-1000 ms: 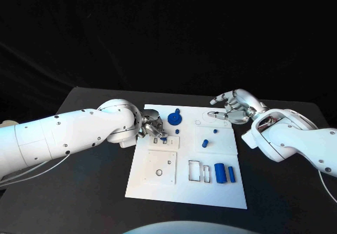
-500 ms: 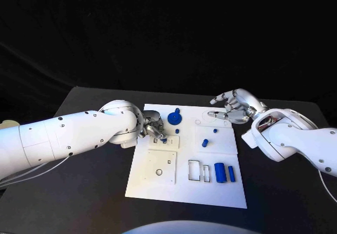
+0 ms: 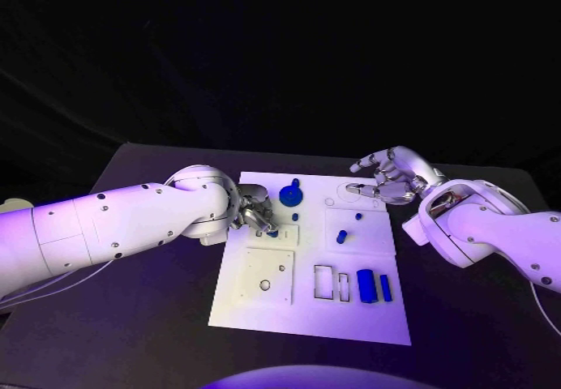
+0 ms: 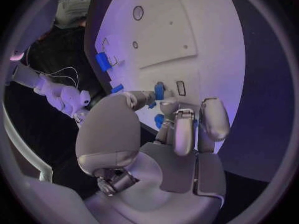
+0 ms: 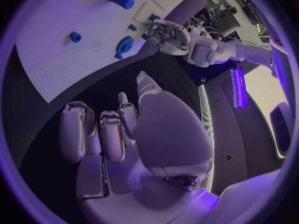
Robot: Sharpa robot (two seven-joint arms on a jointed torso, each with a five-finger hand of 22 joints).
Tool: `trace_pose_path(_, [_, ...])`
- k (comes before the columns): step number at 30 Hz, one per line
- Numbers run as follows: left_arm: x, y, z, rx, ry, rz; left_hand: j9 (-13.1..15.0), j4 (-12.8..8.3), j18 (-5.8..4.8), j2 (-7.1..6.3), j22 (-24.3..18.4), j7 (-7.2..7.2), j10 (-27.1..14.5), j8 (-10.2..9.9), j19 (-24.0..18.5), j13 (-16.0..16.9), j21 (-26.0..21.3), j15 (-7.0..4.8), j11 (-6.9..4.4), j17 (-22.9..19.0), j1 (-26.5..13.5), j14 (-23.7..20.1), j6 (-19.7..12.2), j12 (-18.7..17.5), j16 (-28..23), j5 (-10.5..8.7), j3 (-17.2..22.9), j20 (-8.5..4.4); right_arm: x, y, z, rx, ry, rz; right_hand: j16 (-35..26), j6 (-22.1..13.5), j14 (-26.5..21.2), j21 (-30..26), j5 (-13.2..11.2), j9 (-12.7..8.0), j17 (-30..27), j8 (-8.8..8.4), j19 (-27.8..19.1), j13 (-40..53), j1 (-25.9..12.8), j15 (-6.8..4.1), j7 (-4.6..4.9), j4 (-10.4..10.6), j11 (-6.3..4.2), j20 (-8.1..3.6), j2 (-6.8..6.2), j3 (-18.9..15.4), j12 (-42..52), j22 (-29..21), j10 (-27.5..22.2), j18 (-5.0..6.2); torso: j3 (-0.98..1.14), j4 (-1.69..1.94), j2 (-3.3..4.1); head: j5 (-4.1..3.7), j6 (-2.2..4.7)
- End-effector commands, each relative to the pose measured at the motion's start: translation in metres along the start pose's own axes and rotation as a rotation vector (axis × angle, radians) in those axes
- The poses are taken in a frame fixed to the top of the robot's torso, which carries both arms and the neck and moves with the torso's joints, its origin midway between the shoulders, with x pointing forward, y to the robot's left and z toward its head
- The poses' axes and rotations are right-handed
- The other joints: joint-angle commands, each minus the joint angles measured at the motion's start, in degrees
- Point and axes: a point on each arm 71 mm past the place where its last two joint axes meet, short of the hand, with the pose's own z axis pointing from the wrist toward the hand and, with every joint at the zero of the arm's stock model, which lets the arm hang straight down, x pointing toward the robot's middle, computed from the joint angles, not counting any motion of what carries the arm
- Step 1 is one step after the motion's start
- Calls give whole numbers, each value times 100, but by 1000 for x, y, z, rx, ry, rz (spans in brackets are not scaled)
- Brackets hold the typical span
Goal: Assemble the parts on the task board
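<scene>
While left robot hand [image 3: 255,215] pinches a blue part [image 3: 272,233] | right robot hand [image 3: 389,180] hovers open, empty.

head view overlooks task board [image 3: 310,267]; wrist views close behind hands.

A robotics lab: a black table [image 3: 152,324] against a black backdrop, and a rack of equipment with cables [image 5: 215,7].

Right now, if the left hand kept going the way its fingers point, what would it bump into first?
Most likely the small blue part at its fingertips, standing on the board. The left hand points down at it, but whether they already touch is unclear.
</scene>
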Motion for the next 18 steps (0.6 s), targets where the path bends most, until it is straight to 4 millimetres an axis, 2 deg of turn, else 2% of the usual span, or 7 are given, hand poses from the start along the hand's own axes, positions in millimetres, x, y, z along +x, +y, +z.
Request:
trace_pose_path(1, [4,0,0,-10,33,29,10,-1149,-113,15,4,-45,50,38,39,10,29,-49,-5,1145,-32,495,83,25,25,31,1171,5,1,1,0,-9,7,-7,-14,29,477,-22,40,-5,981,-28,-41,75,18,26,10,-7,-5,12,1,25,-34,479,-32,32,-1,1,0,0,-7])
trace_pose_path(5, [4,0,0,-9,35,29,17,-1165,-116,11,16,-49,71,42,45,33,35,-52,-10,1148,-55,496,95,39,26,77,1177,3,1,1,0,-9,8,-7,-14,29,477,-22,40,-5,981,-28,-41,75,18,26,10,-7,-5,12,1,25,-34,479,-32,32,-5,2,0,4,-10])
trace_pose_path(18, [4,0,1,-10,34,24,35,-1156,-119,14,33,-61,121,49,53,73,42,-57,-17,1150,-141,497,119,66,26,115,1150,-1,2,1,0,-9,8,-6,-17,32,476,-29,59,-7,976,-31,-43,67,6,25,9,-4,-6,11,0,27,-42,476,-36,33,0,5,4,0,-18])
